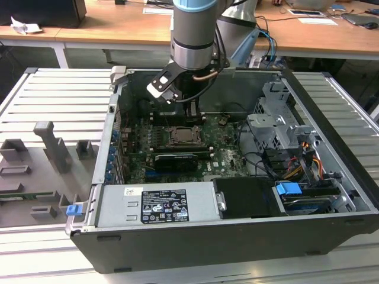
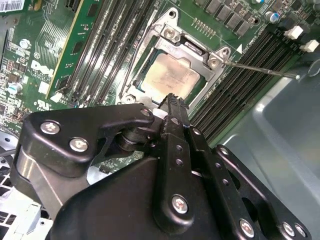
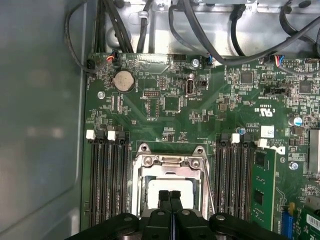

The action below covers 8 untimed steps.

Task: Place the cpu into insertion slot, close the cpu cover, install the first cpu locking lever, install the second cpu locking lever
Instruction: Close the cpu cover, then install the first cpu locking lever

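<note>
Pincer (image 3: 170,194) closed over cpu (image 3: 149,192), chip seated under lowered cpu cover (image 3: 170,161), motherboard (image 3: 170,105) inside open computer case (image 1: 237,245)

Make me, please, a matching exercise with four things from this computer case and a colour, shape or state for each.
Things:
1. cpu
2. cpu cover
3. pincer
4. coin battery

Descriptions:
a. round silver disc
b. black, shut
c. silvery frame with an open middle
d. pale beige square

Pairs: 1-d, 2-c, 3-b, 4-a.
</note>
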### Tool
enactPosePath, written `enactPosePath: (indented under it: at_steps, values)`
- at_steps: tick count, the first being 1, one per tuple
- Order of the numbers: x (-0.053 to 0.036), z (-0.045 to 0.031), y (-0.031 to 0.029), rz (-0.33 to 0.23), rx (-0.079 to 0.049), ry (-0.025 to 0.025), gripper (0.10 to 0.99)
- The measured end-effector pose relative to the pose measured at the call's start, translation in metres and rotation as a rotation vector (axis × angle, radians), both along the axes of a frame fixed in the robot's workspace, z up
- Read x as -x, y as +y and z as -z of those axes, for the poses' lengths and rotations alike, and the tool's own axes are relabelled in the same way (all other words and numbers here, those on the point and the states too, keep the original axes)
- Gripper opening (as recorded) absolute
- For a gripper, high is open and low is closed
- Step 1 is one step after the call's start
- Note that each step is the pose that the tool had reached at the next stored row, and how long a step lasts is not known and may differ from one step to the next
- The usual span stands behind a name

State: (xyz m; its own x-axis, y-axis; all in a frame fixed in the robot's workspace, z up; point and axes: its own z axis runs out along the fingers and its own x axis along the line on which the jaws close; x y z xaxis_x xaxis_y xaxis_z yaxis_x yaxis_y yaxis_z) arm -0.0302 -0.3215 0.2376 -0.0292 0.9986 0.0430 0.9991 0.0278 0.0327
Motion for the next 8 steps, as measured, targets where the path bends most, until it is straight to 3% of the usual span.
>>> enactPosePath:
  at_steps: [8]
  values:
    - [0.0069, -0.0011, -0.0001, 0.0, 0.0, 0.0001, 0.106]
